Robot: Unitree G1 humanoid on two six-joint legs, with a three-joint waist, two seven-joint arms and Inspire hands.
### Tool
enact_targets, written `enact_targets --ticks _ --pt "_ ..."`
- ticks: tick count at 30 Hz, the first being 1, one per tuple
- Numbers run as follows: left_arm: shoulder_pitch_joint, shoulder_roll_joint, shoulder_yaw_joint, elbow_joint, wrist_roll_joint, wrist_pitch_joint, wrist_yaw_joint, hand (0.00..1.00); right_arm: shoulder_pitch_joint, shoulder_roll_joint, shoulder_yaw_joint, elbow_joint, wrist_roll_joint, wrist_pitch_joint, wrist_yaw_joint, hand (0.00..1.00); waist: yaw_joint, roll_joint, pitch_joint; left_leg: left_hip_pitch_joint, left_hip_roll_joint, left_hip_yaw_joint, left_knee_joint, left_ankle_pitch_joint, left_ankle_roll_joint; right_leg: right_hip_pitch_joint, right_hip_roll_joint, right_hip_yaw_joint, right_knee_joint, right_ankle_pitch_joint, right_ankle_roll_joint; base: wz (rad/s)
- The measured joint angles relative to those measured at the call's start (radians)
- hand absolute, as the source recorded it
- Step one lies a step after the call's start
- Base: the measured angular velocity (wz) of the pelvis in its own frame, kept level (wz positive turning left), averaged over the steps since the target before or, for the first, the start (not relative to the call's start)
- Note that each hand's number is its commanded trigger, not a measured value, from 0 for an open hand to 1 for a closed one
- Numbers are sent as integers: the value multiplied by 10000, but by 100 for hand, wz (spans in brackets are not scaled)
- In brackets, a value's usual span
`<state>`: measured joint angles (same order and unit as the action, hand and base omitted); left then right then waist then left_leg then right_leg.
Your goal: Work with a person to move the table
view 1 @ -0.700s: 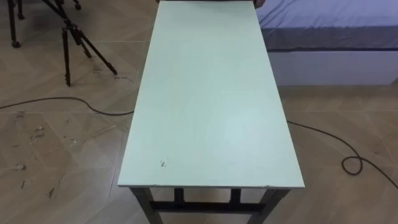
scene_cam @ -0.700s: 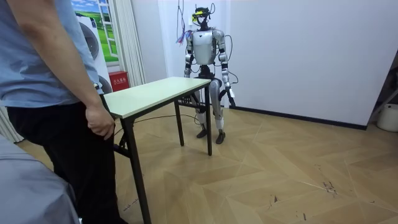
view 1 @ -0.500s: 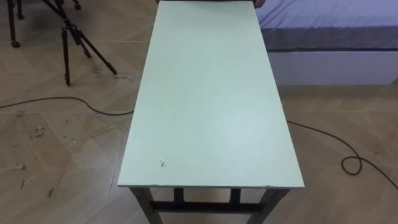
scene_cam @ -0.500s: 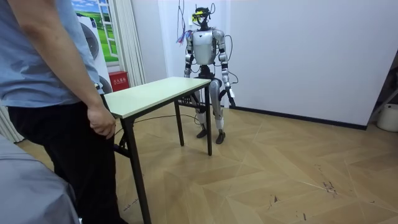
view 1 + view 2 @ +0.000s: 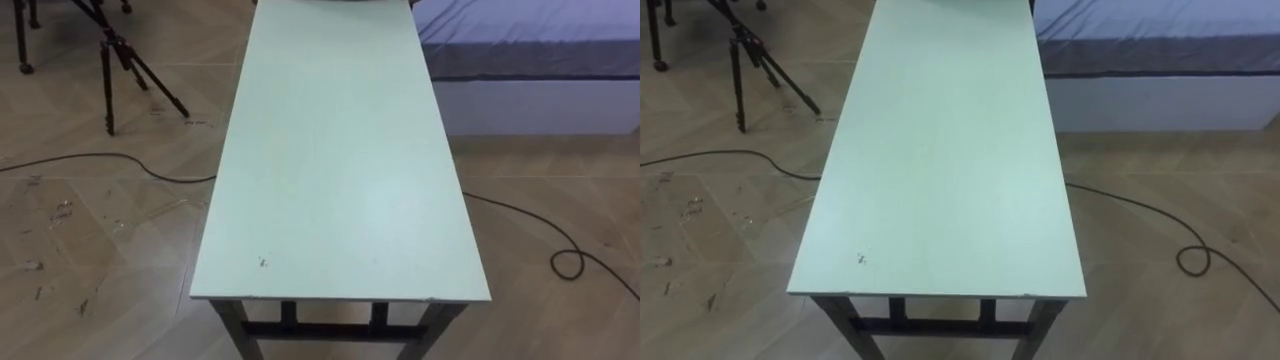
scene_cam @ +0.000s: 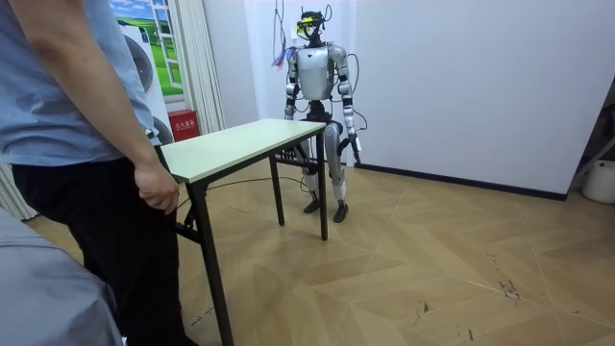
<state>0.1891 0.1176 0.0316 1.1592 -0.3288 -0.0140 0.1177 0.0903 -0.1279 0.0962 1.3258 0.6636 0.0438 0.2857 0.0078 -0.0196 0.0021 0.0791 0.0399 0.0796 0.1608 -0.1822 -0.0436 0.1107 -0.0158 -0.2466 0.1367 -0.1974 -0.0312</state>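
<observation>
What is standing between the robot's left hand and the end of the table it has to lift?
Nothing visible. The left hand hangs at the robot's side, beside the table's end, with only open air between them. The tabletop is bare, and the tripod and the bed stand off to the table's sides.

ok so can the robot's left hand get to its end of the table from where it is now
Probably yes. The left hand hangs low at the robot's side, just off the end of the table, and nothing stands between them. It would only need to lift and swing inward.
</observation>
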Motion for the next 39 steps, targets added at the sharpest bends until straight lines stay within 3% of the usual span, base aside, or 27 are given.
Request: enact_targets --ticks 5,9,15,18,22,28,36,39 --pt "-13 160 -160 -106 -1287 1 -1046 0 180 -187 1 -629 244 6 262 0 26 115 20 -112 3 1 55 0 0 -83 0 -6 37 0 0 0" --pt "147 169 -487 -940 -2915 97 -1981 0 573 -347 4 -1849 1548 6 600 0 82 222 40 -188 3 9 89 -4 6 -220 -27 -24 139 0 0 0" --pt "1076 348 -1386 -3764 -5166 140 -3012 0 2083 -365 301 -5025 3163 -45 1073 0 237 220 36 -357 -9 6 173 -4 6 -311 -95 -67 144 -11 12 2" --pt "1619 382 -1879 -5006 -6303 129 -3452 0 2890 -363 717 -6839 3851 -34 1345 0 257 210 25 -479 -18 6 230 -3 5 -410 -96 -58 181 -15 16 0" --pt "2143 638 -3028 -6791 -8115 94 -3865 0 3520 -499 1794 -8470 5331 -18 1897 0 251 199 25 -599 -19 10 268 -4 5 -573 -112 -33 225 -14 15 -2" --pt "2213 710 -4063 -8093 -9089 75 -4313 0 3514 -701 2608 -9577 5536 -39 2225 0 235 174 36 -565 -42 12 286 -4 7 -563 -103 -33 344 -22 27 0" --pt "2043 1157 -4523 -9098 -10237 45 -4416 0 3387 -1243 3343 -10771 6437 -81 2658 0 186 107 34 -607 -44 1 380 -17 28 -573 -125 -47 374 -27 35 0" --pt "1700 1374 -4788 -9116 -10846 53 -4416 0 3137 -1468 3521 -10806 6709 -68 2660 0 177 119 28 -676 -48 -17 398 -17 28 -584 -124 -65 428 -27 35 1"
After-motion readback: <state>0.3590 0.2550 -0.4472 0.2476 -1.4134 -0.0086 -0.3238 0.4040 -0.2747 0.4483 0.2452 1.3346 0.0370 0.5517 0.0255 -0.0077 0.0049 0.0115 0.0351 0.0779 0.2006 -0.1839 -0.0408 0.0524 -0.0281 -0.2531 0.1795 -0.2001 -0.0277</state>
